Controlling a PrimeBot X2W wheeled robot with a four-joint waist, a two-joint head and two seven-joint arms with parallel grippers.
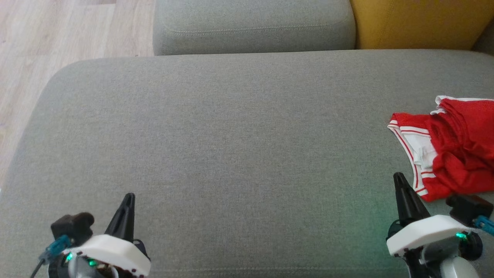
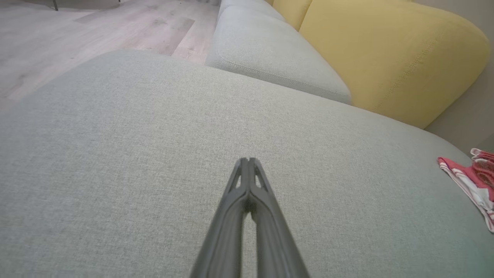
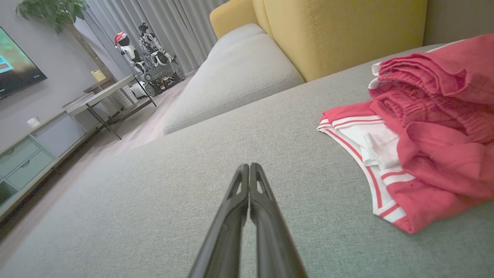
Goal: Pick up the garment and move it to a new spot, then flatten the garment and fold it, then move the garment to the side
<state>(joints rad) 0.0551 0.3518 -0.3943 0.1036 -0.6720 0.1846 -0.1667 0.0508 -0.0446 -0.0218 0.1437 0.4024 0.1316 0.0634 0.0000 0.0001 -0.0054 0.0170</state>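
Observation:
A crumpled red garment with white trim (image 1: pixel 451 150) lies at the right edge of the grey sofa cushion (image 1: pixel 231 146); it also shows in the right wrist view (image 3: pixel 420 154) and at the far right of the left wrist view (image 2: pixel 474 181). My right gripper (image 1: pixel 399 178) (image 3: pixel 249 166) is shut and empty, its tips just left of the garment's near corner, apart from it. Far to the left over bare cushion, my left gripper (image 1: pixel 130 197) (image 2: pixel 248 160) is shut on nothing.
A second grey cushion (image 1: pixel 252 25) and a yellow backrest (image 1: pixel 420 23) lie beyond the cushion. Wooden floor (image 1: pixel 50 34) is to the left. In the right wrist view a low table (image 3: pixel 104 96), a cabinet (image 3: pixel 27 158) and another robot (image 3: pixel 150 58) stand far off.

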